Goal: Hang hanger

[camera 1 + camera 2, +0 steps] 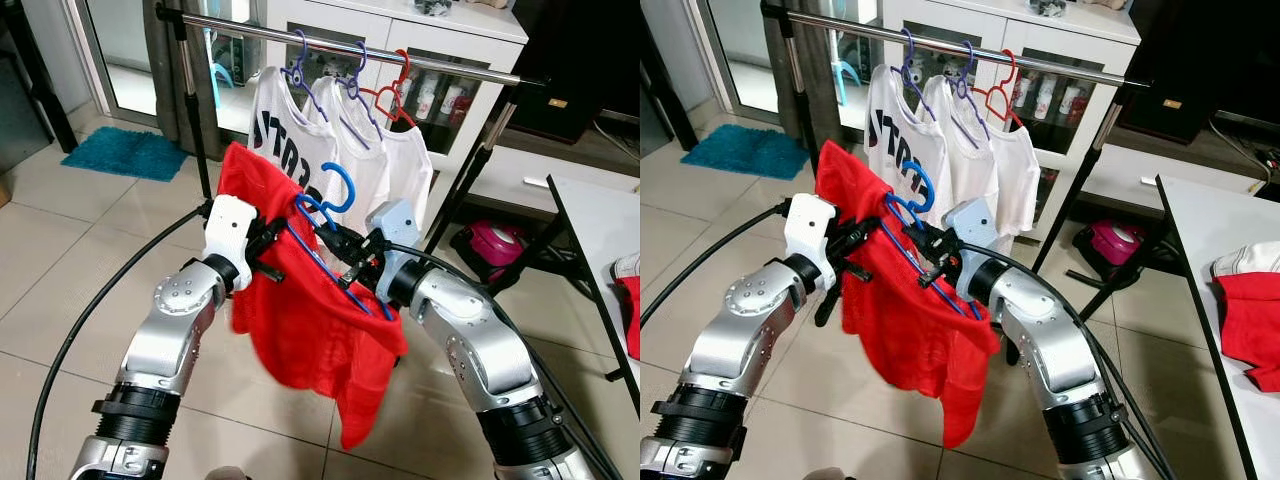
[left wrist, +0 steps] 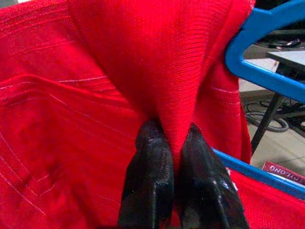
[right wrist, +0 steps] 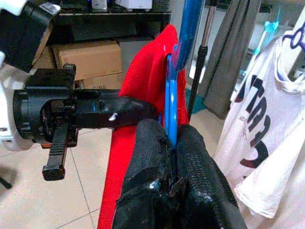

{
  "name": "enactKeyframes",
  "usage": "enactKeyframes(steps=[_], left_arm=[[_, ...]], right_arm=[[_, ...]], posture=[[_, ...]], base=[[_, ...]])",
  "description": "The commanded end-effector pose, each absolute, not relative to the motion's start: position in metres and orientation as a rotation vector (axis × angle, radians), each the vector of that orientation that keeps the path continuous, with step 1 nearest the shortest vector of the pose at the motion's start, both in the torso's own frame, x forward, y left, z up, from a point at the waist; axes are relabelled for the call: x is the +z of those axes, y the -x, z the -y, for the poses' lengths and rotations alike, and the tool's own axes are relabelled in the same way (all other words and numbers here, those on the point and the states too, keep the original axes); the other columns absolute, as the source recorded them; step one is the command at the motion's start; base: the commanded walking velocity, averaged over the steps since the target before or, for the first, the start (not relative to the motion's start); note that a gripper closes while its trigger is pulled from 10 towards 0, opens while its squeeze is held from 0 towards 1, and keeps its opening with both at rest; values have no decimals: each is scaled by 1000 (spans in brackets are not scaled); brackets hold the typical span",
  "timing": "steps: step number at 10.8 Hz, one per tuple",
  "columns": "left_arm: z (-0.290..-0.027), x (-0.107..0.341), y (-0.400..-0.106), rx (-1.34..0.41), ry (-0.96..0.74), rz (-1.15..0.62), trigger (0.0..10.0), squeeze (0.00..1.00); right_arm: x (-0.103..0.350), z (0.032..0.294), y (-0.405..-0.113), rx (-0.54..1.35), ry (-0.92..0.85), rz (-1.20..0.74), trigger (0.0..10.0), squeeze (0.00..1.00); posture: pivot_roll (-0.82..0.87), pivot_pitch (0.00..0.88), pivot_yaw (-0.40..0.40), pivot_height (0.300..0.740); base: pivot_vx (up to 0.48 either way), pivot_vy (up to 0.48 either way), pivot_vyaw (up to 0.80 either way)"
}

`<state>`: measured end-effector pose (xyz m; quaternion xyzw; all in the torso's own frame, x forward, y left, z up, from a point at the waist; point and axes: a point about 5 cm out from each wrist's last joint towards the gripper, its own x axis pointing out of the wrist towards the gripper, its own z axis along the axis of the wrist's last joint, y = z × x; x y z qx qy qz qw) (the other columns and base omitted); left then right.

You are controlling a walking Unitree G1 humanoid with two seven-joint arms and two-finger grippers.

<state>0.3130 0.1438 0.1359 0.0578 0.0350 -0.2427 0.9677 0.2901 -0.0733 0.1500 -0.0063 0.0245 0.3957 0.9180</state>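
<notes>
Here the left gripper [image 2: 177, 157] is pinching a fold of the red shirt [image 1: 310, 320], jaws closed on the cloth. The right gripper [image 3: 174, 143] is clamping the blue hanger [image 1: 335, 205] inside that shirt. Behind them, white shirts [image 1: 340, 150] are hanging on the rail [image 1: 440, 62].

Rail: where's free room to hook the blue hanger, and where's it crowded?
Bare rail runs between the left upright and the purple hanger; another bare stretch lies right of the red hanger. Crowded in the middle, where three hangers carry white shirts close together.
</notes>
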Motion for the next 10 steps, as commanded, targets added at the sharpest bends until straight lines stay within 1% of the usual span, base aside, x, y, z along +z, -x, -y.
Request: enactKeyframes(steps=[1,5,8,9,10], left_arm=[[-144,137,-313,-482,-112,-65,0,0],[-146,138,-313,-481,-108,-59,0,0],[-160,153,-297,-520,-96,25,0,0],[-163,158,-291,-547,-104,35,0,0],[-168,157,-288,-538,-123,23,0,0]], right_arm=[[160,79,-292,803,15,-9,0,0],[160,79,-292,801,18,-14,0,0],[136,90,-290,754,126,-156,0,0],[131,94,-290,739,153,-183,0,0],[132,96,-291,731,149,-180,0,0]], posture=[[-9,0,-110,740],[-9,0,-111,740],[2,0,-120,740],[4,0,-120,740],[3,0,-122,740]], base=[[0,0,0],[0,0,0],[0,0,0],[0,0,0],[0,0,0]])
